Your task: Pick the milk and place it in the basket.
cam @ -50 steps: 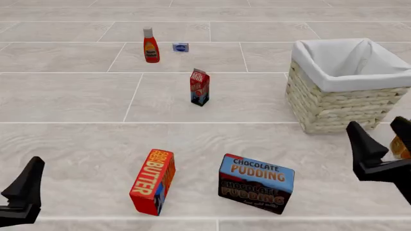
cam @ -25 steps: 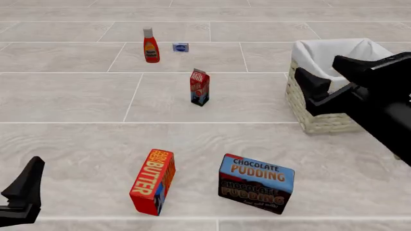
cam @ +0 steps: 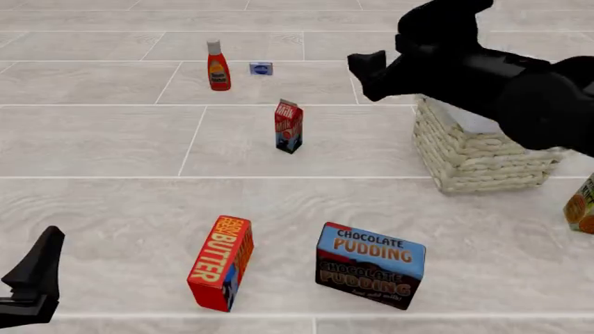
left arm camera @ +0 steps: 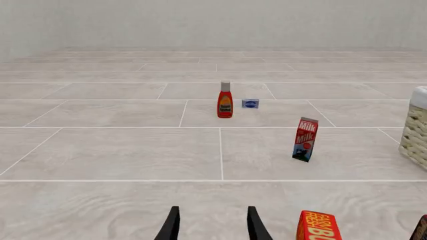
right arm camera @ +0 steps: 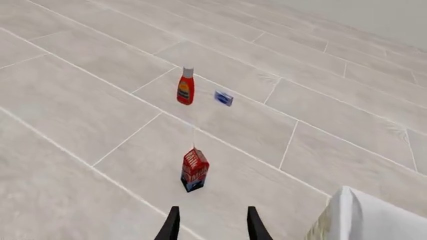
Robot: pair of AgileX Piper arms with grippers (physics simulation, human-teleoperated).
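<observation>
Front view: I hold the right claw (cam: 371, 73) high beside the basket (cam: 483, 149), fingers parted and empty, so I can descend onto the milk carton (cam: 289, 126) standing mid-bench.

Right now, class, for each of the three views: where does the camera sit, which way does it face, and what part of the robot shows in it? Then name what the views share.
Front view: fixed above and behind the arms, looking forward and down; left hand at lower left, right arm over the basket.
Left wrist view: low behind the left hand, facing the milk and ketchup bottle; two fingertips show.
Right wrist view: high behind the right hand, looking down at the milk.
Shared: milk, ketchup bottle and basket appear in all three.
</observation>
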